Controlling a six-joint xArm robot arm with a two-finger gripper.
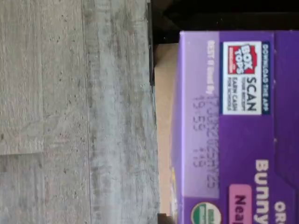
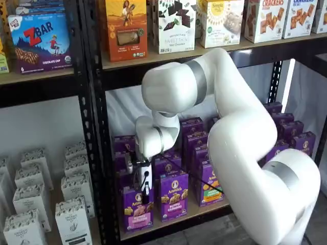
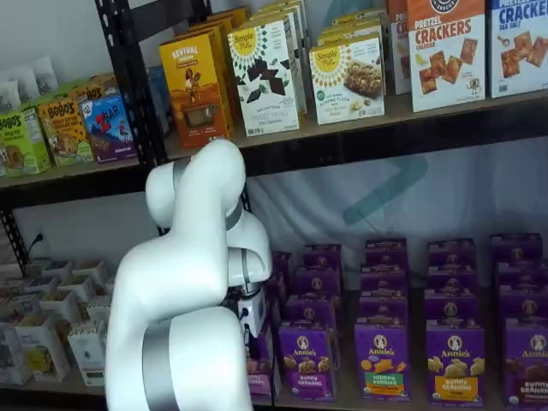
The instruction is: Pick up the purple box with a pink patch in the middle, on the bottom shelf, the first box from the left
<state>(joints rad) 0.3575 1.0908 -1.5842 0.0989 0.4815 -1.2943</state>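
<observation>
Right now you are at the grasp itself: the hand (image 2: 145,190) hangs at the top of the purple box (image 2: 137,210), which stands upright at the front of the bottom shelf (image 2: 168,222), leftmost in the purple row. Only a dark finger shows side-on, so you cannot tell whether it pinches the carton yet. The wrist view shows the box top (image 1: 233,126) close below. Next, you will probably need a firm squeeze, then a straight pull clear of the neighbouring carton (image 2: 173,196). Containers: none here.
</observation>
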